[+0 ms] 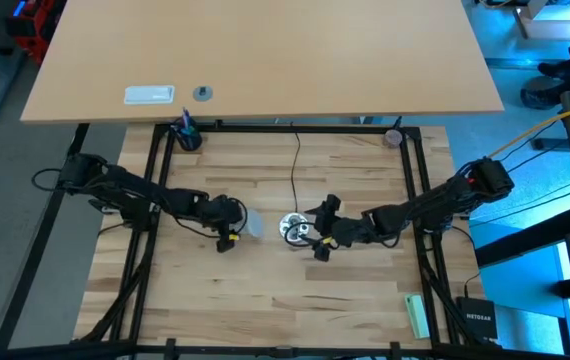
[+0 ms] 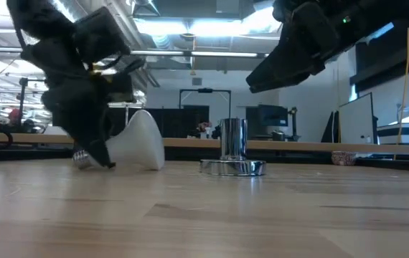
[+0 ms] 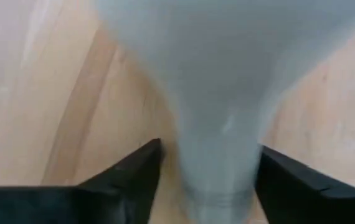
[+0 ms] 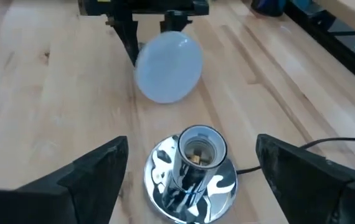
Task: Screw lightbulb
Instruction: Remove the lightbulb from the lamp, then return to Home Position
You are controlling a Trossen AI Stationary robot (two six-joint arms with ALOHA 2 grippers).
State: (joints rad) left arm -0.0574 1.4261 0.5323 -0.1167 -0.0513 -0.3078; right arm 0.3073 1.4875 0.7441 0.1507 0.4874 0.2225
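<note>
The frosted white lightbulb (image 1: 252, 225) lies on its side on the wooden table, with its globe toward the socket and its silvery screw base (image 2: 82, 159) pointing away. It also shows in the right wrist view (image 4: 168, 67). My left gripper (image 1: 233, 228) is open, with one finger on each side of the bulb's neck (image 3: 218, 168). The shiny metal socket (image 1: 293, 229) stands upright on its round base (image 2: 233, 168). My right gripper (image 1: 317, 232) is open and raised, well above the socket (image 4: 190, 171) and just slightly to its right. My left gripper straddles the bulb's neck (image 3: 218, 180) near the screw base, coming slanting down from the table's left. Bare wood shows between one finger (image 3: 140, 174) and the neck. The other finger (image 3: 283, 180) stands right at the neck; I cannot tell whether it touches.
A thin black cord (image 1: 297, 160) runs from the socket toward the far edge. A dark cup with pens (image 1: 186, 136) stands at the far left corner and a green object (image 1: 417, 315) lies at the near right. Black frame rails (image 1: 417, 180) border the table.
</note>
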